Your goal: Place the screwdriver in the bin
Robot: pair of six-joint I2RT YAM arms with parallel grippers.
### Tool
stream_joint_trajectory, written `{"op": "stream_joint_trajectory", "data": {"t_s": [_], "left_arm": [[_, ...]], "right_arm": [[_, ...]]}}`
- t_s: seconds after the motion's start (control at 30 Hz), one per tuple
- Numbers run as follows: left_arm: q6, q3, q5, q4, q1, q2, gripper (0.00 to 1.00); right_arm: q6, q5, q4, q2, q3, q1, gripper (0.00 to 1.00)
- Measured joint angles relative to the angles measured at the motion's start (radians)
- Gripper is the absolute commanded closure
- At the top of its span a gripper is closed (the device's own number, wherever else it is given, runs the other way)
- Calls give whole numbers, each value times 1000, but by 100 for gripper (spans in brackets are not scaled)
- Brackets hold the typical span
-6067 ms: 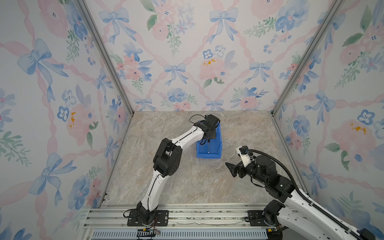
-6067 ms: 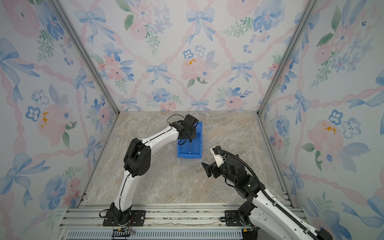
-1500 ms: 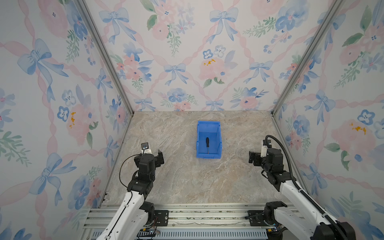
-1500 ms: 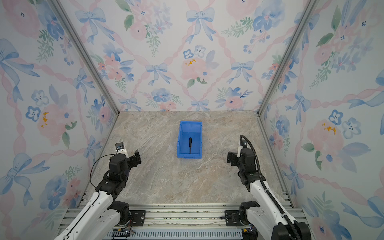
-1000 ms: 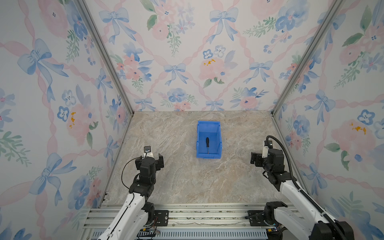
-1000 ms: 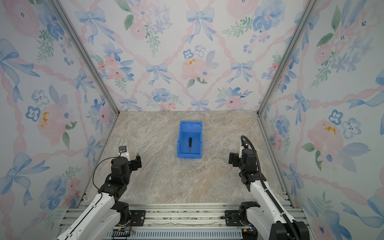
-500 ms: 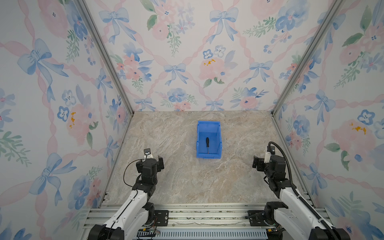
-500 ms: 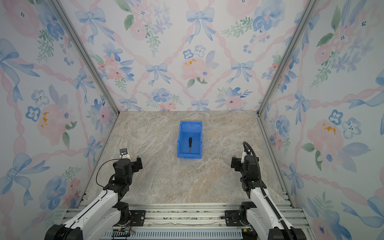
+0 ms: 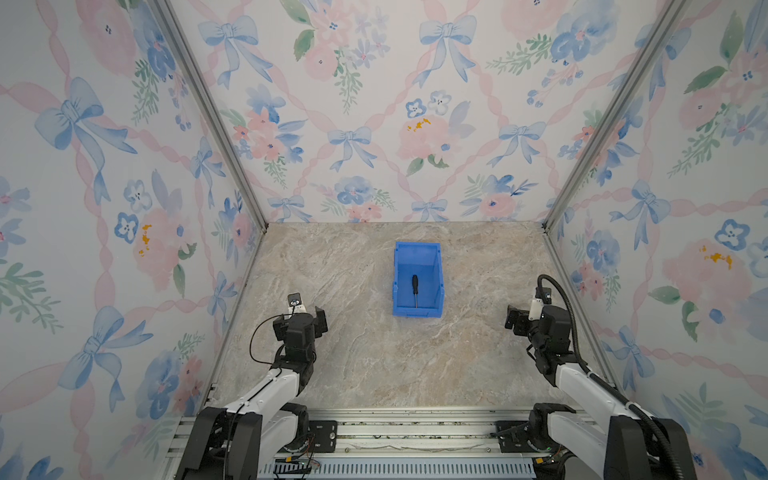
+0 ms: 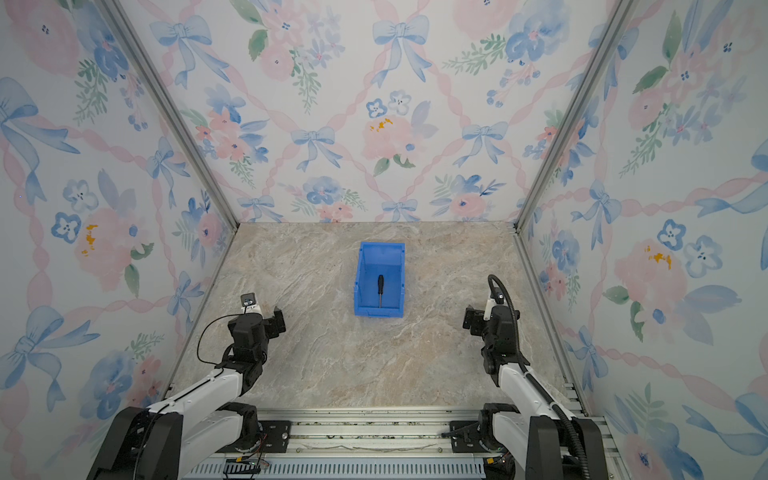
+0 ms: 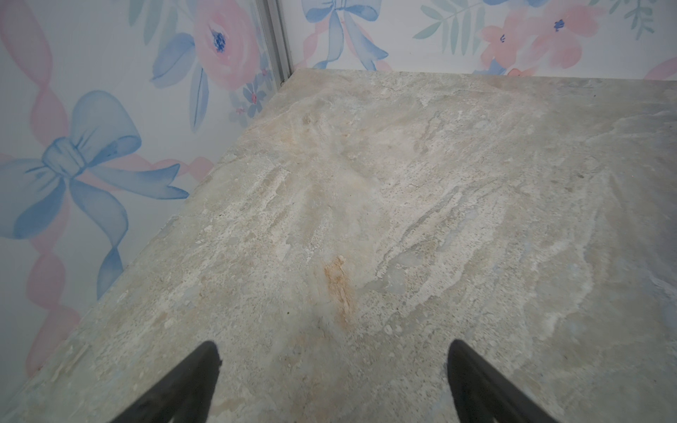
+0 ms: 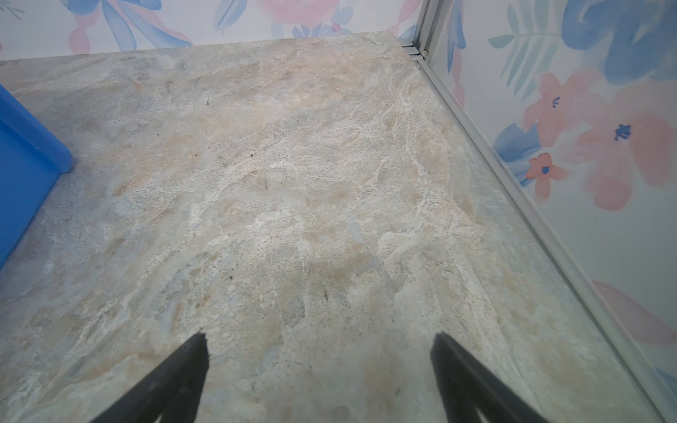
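Note:
The blue bin (image 9: 417,311) (image 10: 379,311) stands on the marble tabletop, mid-table toward the back. Inside it lies the screwdriver (image 9: 414,286) (image 10: 380,286), black handle toward the back wall and thin shaft toward the low front lip. My left gripper (image 9: 300,319) (image 10: 257,322) is near the front left, far from the bin, open and empty. In the left wrist view the left gripper (image 11: 331,351) has only bare marble between its fingers. My right gripper (image 9: 534,318) (image 10: 487,319) (image 12: 318,340) is near the front right, open and empty. A corner of the bin (image 12: 22,157) shows in the right wrist view.
Flowered walls with aluminium corner posts (image 9: 216,124) close the table on three sides. A metal rail (image 9: 395,432) carrying both arm bases runs along the near edge. Bare marble (image 9: 395,357) lies between the grippers and the bin.
My left arm has drawn back toward the near edge; my right gripper has moved out to the right and lower. The screwdriver, held by my left gripper before, now lies loose in the bin; the bin has not moved. My left gripper has opened; my right gripper stays open.

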Motion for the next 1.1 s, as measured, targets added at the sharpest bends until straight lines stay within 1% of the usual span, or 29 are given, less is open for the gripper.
{"op": "stream_joint_trajectory", "data": {"t_s": [0.23,0.53,0.83,0.93,1.1], "left_arm": [[23,0,41,155,28,61,3],[68,9,114,323,51,212,3],[87,57,171,476,74,355,3],[94,60,190,508,74,395,2],[101,69,206,538,74,420,2]], "right_arm": [[14,-31,71,96,28,-14,3],[18,-67,165,235,88,-14,3],[25,-98,230,306,125,-24,3],[30,-105,254,336,134,-25,3],[41,-115,304,369,142,-25,3]]}}
